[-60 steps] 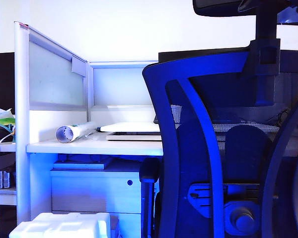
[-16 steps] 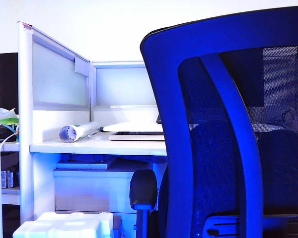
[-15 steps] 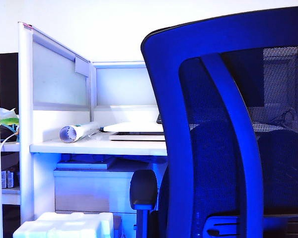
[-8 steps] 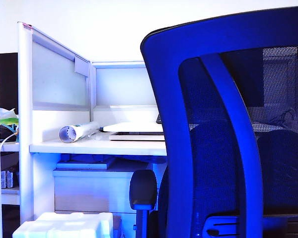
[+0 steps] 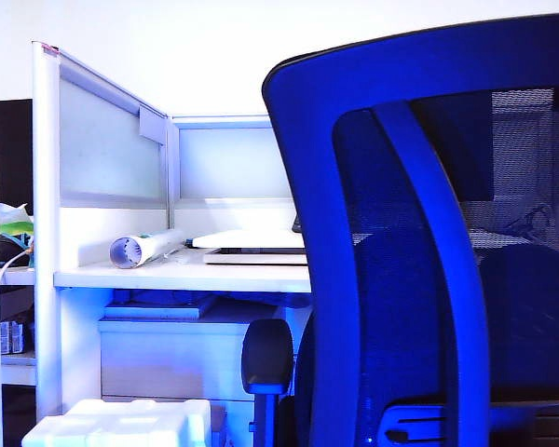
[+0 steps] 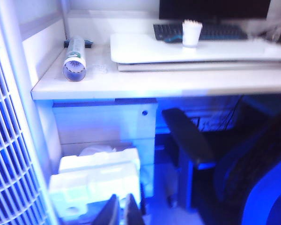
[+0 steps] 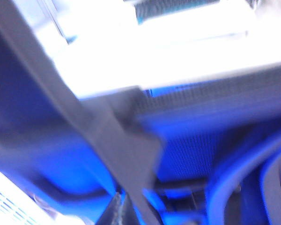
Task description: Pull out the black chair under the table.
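Since a few seconds ago, one blue-looking mesh-backed black chair (image 5: pixel 419 242) looms closer, upright, back toward me, before one white table (image 5: pixel 168 277). Both my left gripper (image 6: pixel 118 213) and right gripper (image 7: pixel 122 211) have fingers pressed together, empty.

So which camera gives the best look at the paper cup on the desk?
The left wrist view: the paper cup stands upright in plain sight, in front of the keyboard. The exterior view is filled by the chair, which hides it, and the right wrist view is too blurred to show it.
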You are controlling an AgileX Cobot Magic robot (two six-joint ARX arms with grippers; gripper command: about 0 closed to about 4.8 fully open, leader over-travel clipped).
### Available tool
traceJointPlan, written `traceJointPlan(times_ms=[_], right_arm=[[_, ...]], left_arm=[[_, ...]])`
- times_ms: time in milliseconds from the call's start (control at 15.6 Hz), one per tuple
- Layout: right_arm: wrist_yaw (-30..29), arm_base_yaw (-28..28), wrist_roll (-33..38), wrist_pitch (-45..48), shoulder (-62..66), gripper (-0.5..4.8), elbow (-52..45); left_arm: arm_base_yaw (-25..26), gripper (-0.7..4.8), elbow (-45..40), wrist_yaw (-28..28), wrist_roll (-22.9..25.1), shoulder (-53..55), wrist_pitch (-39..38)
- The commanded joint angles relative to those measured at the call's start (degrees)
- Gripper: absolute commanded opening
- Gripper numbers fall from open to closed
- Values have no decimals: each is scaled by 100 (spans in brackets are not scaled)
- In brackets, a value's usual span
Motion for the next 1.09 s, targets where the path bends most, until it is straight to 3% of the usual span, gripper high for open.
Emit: traceJointPlan(times_ms=[64, 385, 513, 577, 705, 1090], right_arm=[[140, 2, 28, 586, -22, -9, -619], [131, 7, -568, 905, -24, -8, -1541], [101, 7, -968, 918, -24, -8, -1849], [103, 7, -1080, 927, -24, -8, -1845], [116, 4, -1364, 942, -24, -8, -1851], [136, 4, -1331, 931, -24, -8, -1847]], left_arm=[[9, 32, -9, -20, 210, 2, -317], [9, 30, -9, -96, 501, 2, -713], [7, 25, -9, -1027, 498, 2, -833], [7, 25, -9, -1128, 498, 2, -846], [7, 25, -9, -1137, 496, 2, -844], [7, 26, -9, -1117, 457, 2, -841]])
